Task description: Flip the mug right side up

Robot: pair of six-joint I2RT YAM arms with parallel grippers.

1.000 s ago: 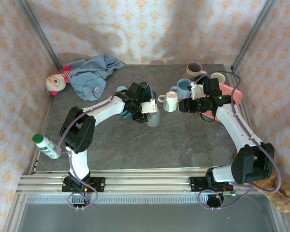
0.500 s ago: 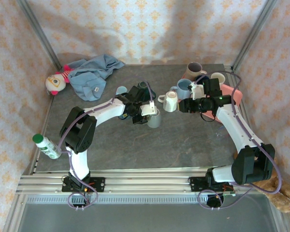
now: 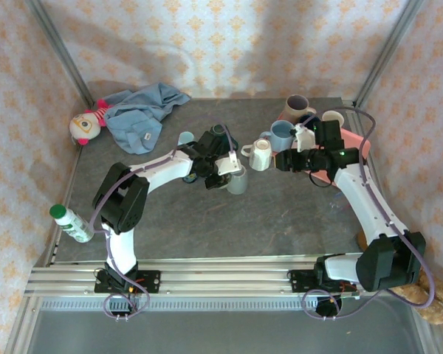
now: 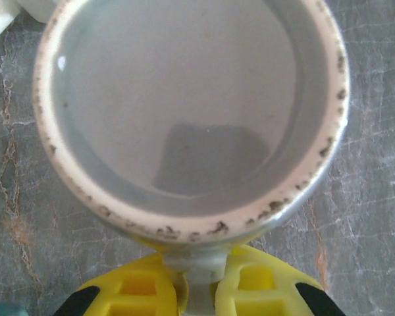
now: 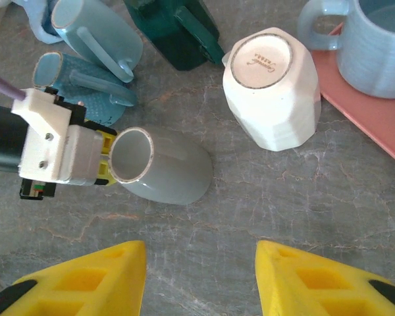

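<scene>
Grey mug (image 5: 168, 171) beside white cup (image 5: 273, 92), handle pinched by left gripper (image 4: 189, 289), should rotate slowly until base lands flat; right gripper (image 5: 197, 257) wide.

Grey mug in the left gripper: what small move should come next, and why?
Probably tip the grey ceramic mug fully upright: the left gripper clamps its handle with shut jaws, and the right wrist view shows it leaning, base angled toward that gripper.
</scene>
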